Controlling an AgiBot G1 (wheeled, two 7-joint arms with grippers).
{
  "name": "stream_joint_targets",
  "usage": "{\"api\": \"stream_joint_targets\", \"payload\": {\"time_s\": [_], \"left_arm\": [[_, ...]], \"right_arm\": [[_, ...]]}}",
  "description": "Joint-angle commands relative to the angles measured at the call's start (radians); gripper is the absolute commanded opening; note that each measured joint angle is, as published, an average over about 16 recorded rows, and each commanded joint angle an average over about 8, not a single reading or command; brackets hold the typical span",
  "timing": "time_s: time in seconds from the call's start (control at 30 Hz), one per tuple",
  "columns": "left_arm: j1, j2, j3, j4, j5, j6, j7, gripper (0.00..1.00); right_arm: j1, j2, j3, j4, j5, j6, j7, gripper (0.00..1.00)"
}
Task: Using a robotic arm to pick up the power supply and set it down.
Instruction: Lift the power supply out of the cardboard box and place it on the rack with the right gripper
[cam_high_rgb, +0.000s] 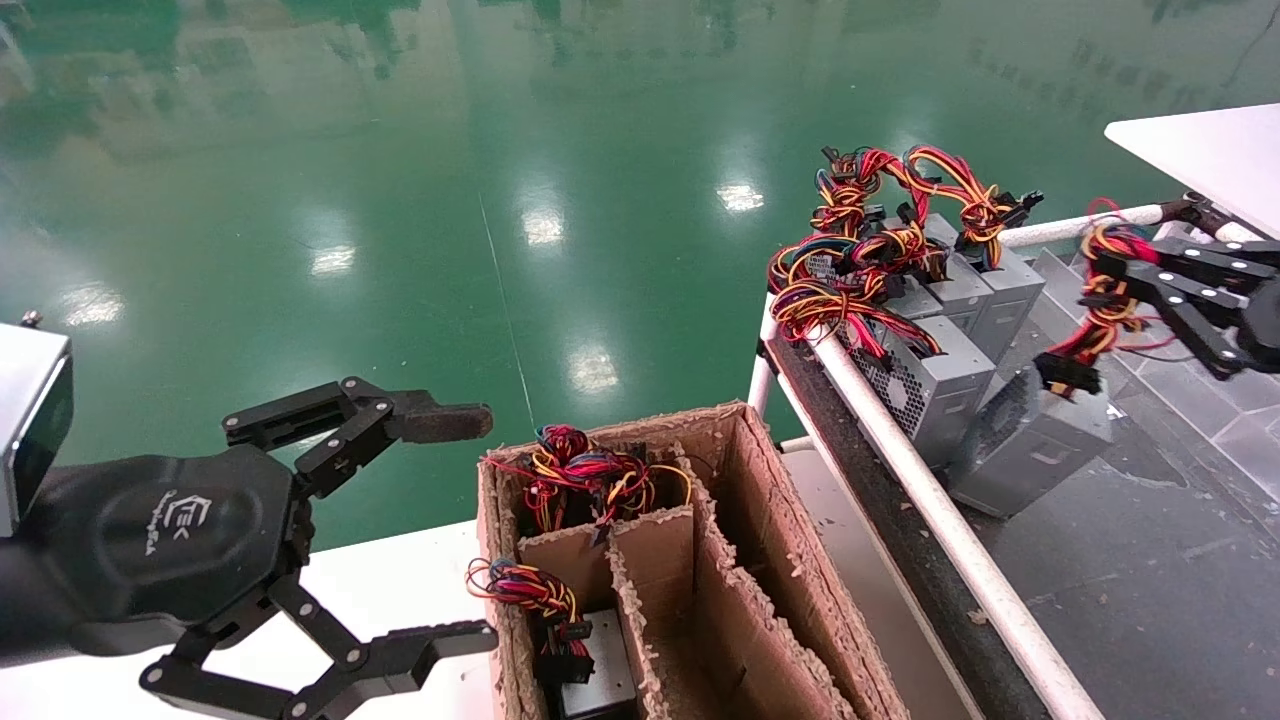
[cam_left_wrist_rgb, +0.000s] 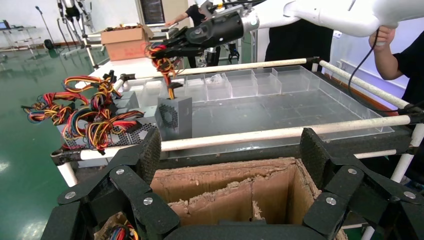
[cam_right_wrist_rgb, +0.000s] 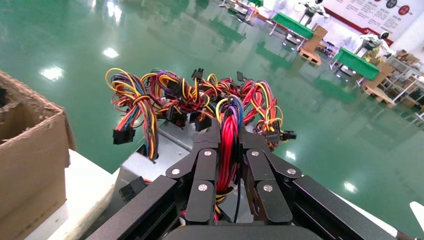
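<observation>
My right gripper (cam_high_rgb: 1105, 272) is shut on the red, yellow and blue wire bundle (cam_right_wrist_rgb: 228, 131) of a grey power supply (cam_high_rgb: 1030, 440). The box hangs tilted from its wires just over the dark tray (cam_high_rgb: 1150, 580); whether it still touches the tray I cannot tell. In the left wrist view that power supply (cam_left_wrist_rgb: 175, 117) stands behind the white rail with the right gripper (cam_left_wrist_rgb: 165, 47) above it. My left gripper (cam_high_rgb: 490, 528) is open and holds nothing, beside the cardboard box (cam_high_rgb: 740, 470); its fingers (cam_left_wrist_rgb: 150, 147) frame the box's open top.
Several more power supplies (cam_high_rgb: 930, 385) with tangled wires are stacked at the tray's far left corner. A white tube rail (cam_high_rgb: 930, 510) edges the tray. The divided cardboard box holds other units and wires (cam_high_rgb: 590, 480). A white table (cam_high_rgb: 1210, 150) is at far right. A person (cam_left_wrist_rgb: 395, 45) stands behind the tray.
</observation>
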Motion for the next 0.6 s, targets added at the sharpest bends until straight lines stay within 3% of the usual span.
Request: {"api": "stream_joint_targets", "payload": {"time_s": [0.03,0.6], "left_arm": [[0.0,0.0,0.0,0.0,0.0,0.0,0.0,1.0],[0.0,0.0,0.0,0.0,0.0,0.0,0.0,1.0]], "right_arm": [[0.019,-0.018,-0.011,-0.011,-0.017,0.009,-0.008,0.0],[0.245,-0.182,-0.093,-0.221,-0.136,-0.018,-0.135,0.0]]}}
